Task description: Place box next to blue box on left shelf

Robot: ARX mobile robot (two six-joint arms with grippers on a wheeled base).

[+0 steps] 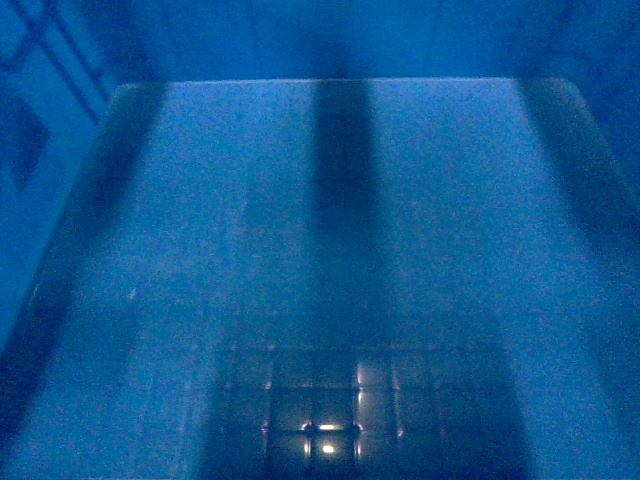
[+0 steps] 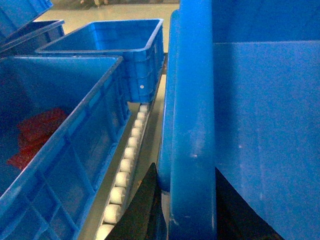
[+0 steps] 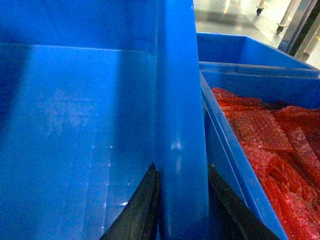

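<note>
The box (image 1: 320, 250) is a bright blue open-top crate whose floor and walls fill the head view, hiding both grippers there. In the left wrist view my left gripper (image 2: 184, 168) is shut on the box's thick left rim (image 2: 192, 100), one black finger on each side of it. In the right wrist view my right gripper (image 3: 181, 166) is shut on the box's right rim (image 3: 177, 90) in the same way. Left of the held box, a blue box (image 2: 75, 140) holding red bubble wrap (image 2: 37, 132) rests on the shelf. I cannot tell whether the held box rests on anything.
A track of white rollers (image 2: 127, 160) runs between the held box and the left blue box. An empty blue crate (image 2: 130, 50) stands farther back. On the right, a blue crate (image 3: 225, 145) full of red bubble wrap (image 3: 270, 145) lies close beside the held box, another crate (image 3: 250, 50) behind it.
</note>
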